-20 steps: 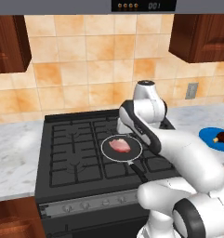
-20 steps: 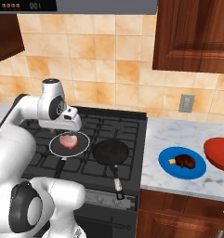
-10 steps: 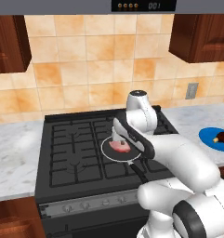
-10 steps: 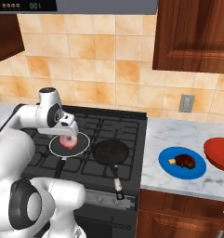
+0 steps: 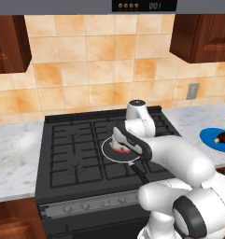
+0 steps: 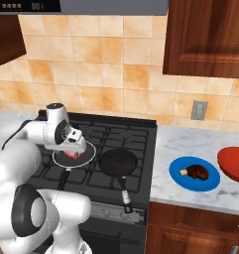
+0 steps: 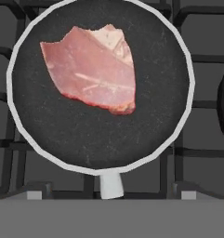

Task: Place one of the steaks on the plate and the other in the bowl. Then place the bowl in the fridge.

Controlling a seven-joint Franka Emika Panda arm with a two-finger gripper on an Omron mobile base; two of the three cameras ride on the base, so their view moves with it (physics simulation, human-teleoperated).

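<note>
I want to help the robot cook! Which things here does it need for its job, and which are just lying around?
Needed for the job:
- pink steak in the white-rimmed pan
- brown steak on the blue plate
- red bowl
- the claw, open above the pink steak

Just lying around:
- empty black pan
- stove
- wall outlet

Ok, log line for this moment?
pincer: open, above raw steak | raw steak: in white-rimmed pan on stove | brown steak: on blue plate

You have a black stove (image 5: 81,154) between marble counters (image 6: 190,144). On its grates sit a white-rimmed pan (image 7: 174,116) and, just beside it, a black pan (image 6: 118,162). An outlet (image 6: 199,109) is on the tiled wall.
</note>
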